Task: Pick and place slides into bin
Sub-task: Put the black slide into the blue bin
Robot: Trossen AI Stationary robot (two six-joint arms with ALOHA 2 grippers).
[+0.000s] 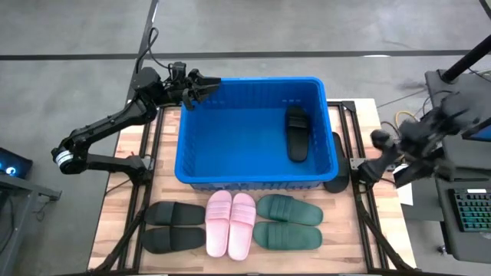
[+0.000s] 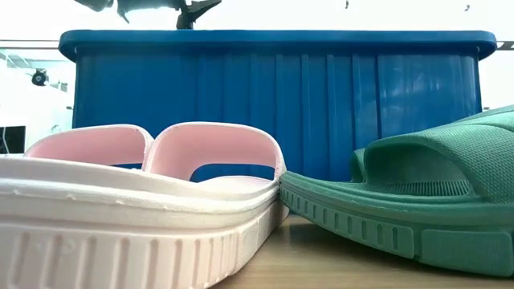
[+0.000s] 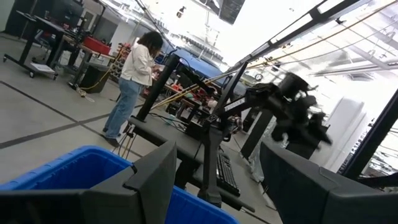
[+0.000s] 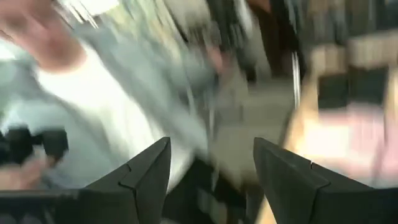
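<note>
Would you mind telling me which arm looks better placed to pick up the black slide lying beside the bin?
Probably the right: its open gripper hovers beside that black slide, while the left gripper sits at the bin's far corner.

The bin (image 1: 253,126) was bright blue plastic, smooth with a slight sheen and ribbed on its outer wall. The pink slides (image 2: 120,209) looked like matt foam rubber, faintly grainy, with ridged sole edges. The green slides (image 2: 418,201) were matt rubber too, the strap finely textured and the sole edge notched. The black pair (image 1: 173,226) near the bench's front left corner looked dull and smooth. The bench (image 1: 123,207) top was pale unvarnished wood with visible grain, crossed by dark metal rails.
</note>
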